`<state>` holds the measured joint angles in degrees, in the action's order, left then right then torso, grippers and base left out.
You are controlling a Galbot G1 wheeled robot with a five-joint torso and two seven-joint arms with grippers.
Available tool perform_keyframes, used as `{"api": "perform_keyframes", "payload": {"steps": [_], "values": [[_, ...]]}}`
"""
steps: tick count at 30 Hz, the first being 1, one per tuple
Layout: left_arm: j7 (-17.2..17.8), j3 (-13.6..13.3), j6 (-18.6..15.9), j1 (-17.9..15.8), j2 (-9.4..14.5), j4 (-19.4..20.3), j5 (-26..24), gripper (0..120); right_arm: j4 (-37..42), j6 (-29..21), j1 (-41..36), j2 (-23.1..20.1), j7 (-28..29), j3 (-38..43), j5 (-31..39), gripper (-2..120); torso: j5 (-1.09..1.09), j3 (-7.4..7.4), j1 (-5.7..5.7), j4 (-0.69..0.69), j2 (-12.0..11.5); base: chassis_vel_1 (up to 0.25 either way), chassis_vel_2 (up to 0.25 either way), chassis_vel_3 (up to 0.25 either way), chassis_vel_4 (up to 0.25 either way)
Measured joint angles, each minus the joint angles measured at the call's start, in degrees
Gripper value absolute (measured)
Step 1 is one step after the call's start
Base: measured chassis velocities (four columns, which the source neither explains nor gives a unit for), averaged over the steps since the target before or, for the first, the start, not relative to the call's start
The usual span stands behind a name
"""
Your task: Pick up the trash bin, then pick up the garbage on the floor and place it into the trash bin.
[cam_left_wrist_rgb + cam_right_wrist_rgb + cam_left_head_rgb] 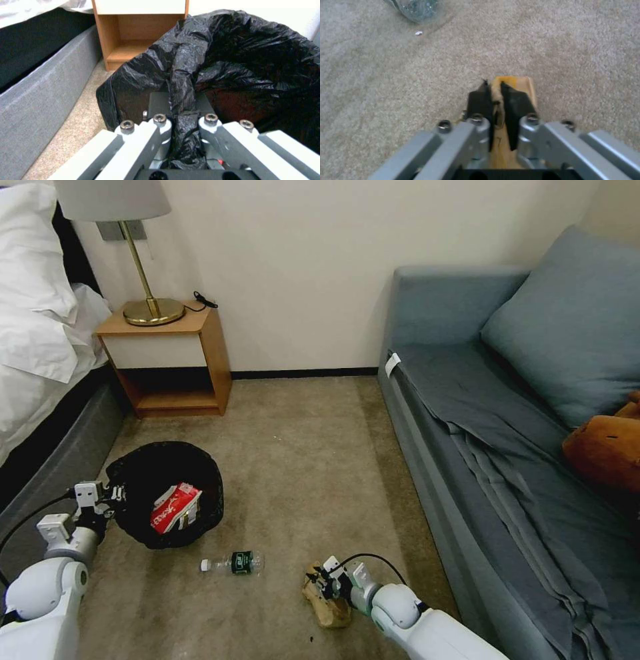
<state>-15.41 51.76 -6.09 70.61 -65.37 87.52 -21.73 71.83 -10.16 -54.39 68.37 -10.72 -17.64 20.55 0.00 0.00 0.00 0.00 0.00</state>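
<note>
The trash bin [133, 473], lined with a crinkled black bag [253, 50], is at the left beside the bed, and a red-and-white snack packet [175, 507] lies inside it. My left gripper [112, 493] is shut on the bin's near rim, pinching the bag [181, 100]. A clear bottle with a green label [233, 563] lies on the carpet just in front of the bin; its end also shows in the right wrist view [416, 10]. My right gripper [321, 580] is low over the carpet, shut on one end of the long gold-brown wrapper [328, 610], [516, 83].
A grey sofa [467, 433] runs along the right, with a brown plush toy [603, 447] on it. The bed [40, 347] and its grey base [40, 100] line the left. A wooden nightstand [170, 360] with a lamp stands at the back. Open carpet [313, 460] lies between.
</note>
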Motion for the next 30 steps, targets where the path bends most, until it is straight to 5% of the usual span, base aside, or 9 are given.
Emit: {"api": "perform_keyframes", "payload": {"steps": [17, 30], "values": [[-0.7, -0.2, 0.4, 0.4, -0.1, 0.5, 0.0, 4, 2.0, 0.0, -1.9, -0.4, -0.5, 2.7, -1.0, 0, 0.0, 0.0, 0.0, -0.01, 0.0, 0.0, 0.0, 0.0, 0.0], [-1.5, -1.4, 0.2, 1.0, -1.6, 1.7, 1.5, 4, 15.2, -1.4, 2.8, -6.7, -0.7, 5.6, 6.4, 0, 0.01, 0.0, 0.0, 0.0, 0.0, 0.0, 0.0, 0.0, 0.0]]}}
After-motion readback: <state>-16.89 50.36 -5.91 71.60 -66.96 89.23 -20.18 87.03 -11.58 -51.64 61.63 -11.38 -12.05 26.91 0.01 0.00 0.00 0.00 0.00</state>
